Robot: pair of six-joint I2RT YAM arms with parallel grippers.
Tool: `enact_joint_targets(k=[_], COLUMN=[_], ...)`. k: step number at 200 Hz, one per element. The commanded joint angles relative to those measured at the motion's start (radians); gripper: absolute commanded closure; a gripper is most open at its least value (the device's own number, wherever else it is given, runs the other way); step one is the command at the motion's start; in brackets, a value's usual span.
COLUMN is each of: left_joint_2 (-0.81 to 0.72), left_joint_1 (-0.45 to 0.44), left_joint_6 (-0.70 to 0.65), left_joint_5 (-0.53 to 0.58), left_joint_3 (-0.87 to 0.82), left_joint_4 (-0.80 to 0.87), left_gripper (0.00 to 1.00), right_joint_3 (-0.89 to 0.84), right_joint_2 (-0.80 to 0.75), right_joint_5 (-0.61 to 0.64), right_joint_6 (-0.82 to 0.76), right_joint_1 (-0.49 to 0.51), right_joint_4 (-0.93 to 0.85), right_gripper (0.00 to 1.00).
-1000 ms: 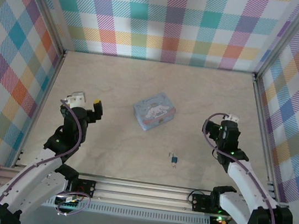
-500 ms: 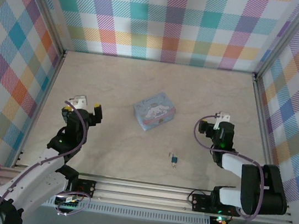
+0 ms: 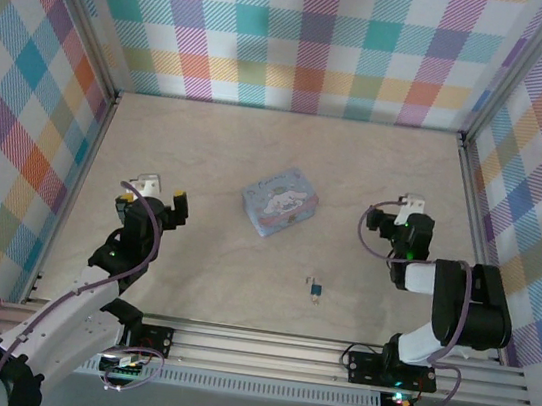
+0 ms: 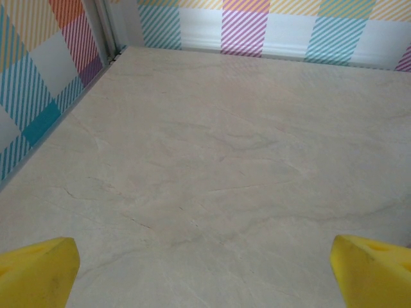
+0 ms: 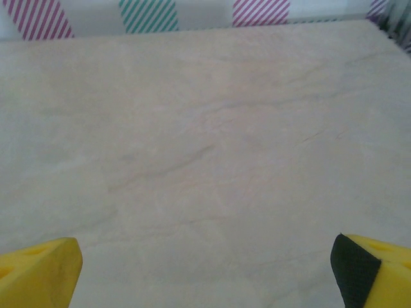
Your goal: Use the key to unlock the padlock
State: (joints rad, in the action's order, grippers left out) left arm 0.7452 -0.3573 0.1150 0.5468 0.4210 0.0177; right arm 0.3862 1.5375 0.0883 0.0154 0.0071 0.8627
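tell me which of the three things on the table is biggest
The pale blue tin with the white cartoon dog, mid-table. The teal-green padlock and grey key, lying close together, are tiny beside it.

key [image 3: 309,281] beside padlock [image 3: 317,291], tin [image 3: 279,201] behind — apart
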Motion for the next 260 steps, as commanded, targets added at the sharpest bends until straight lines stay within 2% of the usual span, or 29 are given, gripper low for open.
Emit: enact_joint_targets(k=[1, 62, 111, 158, 212, 247, 260], left_joint_2=[0.000, 0.080, 0.241, 0.479, 0.628, 0.825, 0.797], left_joint_1=[0.014, 0.020, 0.064, 0.135, 0.185, 0.213, 0.215], left_joint_6=[0.015, 0.025, -0.034, -0.111, -0.176, -0.180, -0.174], left_joint_5=[-0.009, -0.006, -0.006, -0.079, -0.257, -0.301, -0.313], left_joint_3=[0.002, -0.002, -0.043, -0.109, -0.091, -0.117, -0.093], left_joint_4=[-0.002, -0.059, -0.268, -0.633, -0.822, -1.068, -0.973], left_gripper=[0.00, 0.00, 0.00, 0.00, 0.00, 0.00, 0.00], right_joint_3=[0.010, 0.010, 0.010, 0.011, 0.011, 0.011, 0.012], right_joint_2=[-0.004, -0.004, -0.004, -0.004, -0.004, -0.004, -0.004], right_joint_5=[-0.053, -0.058, -0.058, -0.055, -0.055, -0.055, -0.054], right_joint_6=[0.024, 0.019, 0.019, 0.016, 0.017, 0.017, 0.015], right_joint_1=[-0.007, -0.006, -0.004, -0.005, -0.002, -0.003, -0.003], right_joint_4=[-0.009, -0.007, -0.009, -0.008, -0.011, -0.010, -0.012], right_gripper=[0.00, 0.00, 0.00, 0.00, 0.00, 0.00, 0.00])
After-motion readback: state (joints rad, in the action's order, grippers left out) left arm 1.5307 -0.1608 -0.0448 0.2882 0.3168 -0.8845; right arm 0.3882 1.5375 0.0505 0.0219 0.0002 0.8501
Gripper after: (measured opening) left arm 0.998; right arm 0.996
